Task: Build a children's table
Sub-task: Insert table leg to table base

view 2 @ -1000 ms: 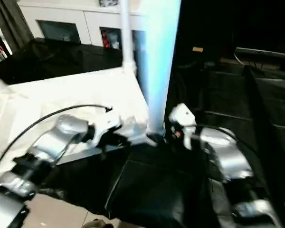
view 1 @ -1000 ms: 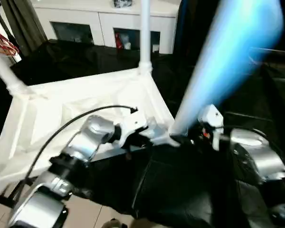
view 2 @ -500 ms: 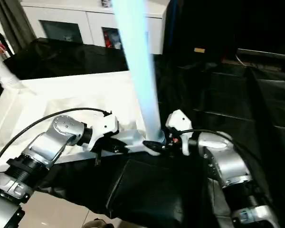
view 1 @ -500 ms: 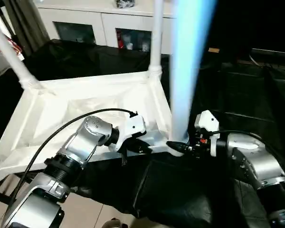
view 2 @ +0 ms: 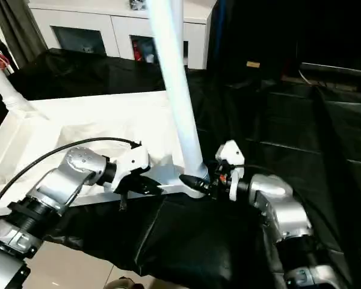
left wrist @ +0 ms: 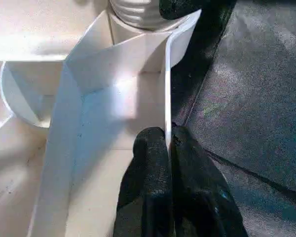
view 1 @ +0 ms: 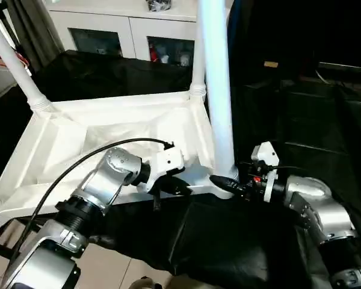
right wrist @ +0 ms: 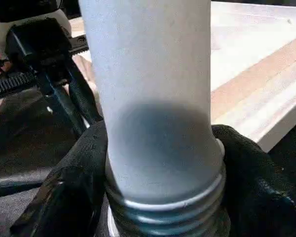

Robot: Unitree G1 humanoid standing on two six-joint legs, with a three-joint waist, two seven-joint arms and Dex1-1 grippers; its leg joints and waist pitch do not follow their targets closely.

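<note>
Left claw pinches the tabletop rim; right claw clamps a leg at its corner socket. Cabinet stands behind.

The left gripper pinches the thin upright rim of the white table top. A leg's ribbed end sits in the corner at twelve o'clock from the fingertips.

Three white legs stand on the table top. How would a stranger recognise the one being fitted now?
Find the upside-down white table top on the black cloth. At its corner nearest the robot's right arm rises the leg; unlike the two far legs, the right gripper clasps its base.
</note>
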